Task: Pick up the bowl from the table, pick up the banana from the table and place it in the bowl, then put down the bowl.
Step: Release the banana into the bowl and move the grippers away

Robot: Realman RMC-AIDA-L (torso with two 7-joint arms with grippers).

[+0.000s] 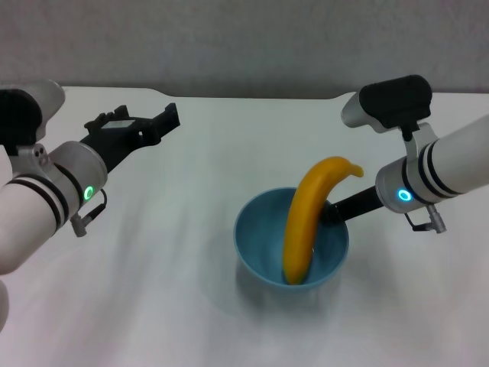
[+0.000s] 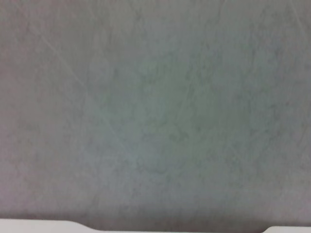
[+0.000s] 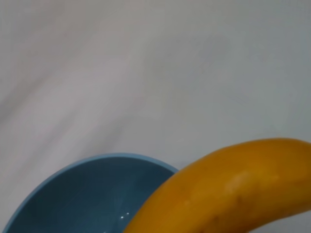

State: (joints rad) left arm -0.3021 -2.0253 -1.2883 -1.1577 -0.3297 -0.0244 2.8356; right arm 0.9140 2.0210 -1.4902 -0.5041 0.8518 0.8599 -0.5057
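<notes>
A: Step? Banana (image 1: 306, 225) stands in the bowl (image 1: 291, 247), mid-table (image 1: 191, 306).
B: Right gripper (image 1: 330, 215) at the bowl's rim; clamped or not, cannot tell.
A: Left gripper (image 1: 157, 125)?
B: Raised far left, empty; fingers unclear. Next is probably 1 move: release the bowl.

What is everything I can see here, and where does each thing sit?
bowl: one, light blue, on the table, middle right.
banana: one, orange-yellow, standing in the bowl, upper end leaning over its right rim.
table: one, white, filling the view, notch in its far edge.
wall: one, grey, behind the table.
left gripper: one, black, raised over the table's far left, away from the bowl, holding nothing.
right gripper: one, black, at the bowl's right rim behind the banana; jaws hidden.
</notes>
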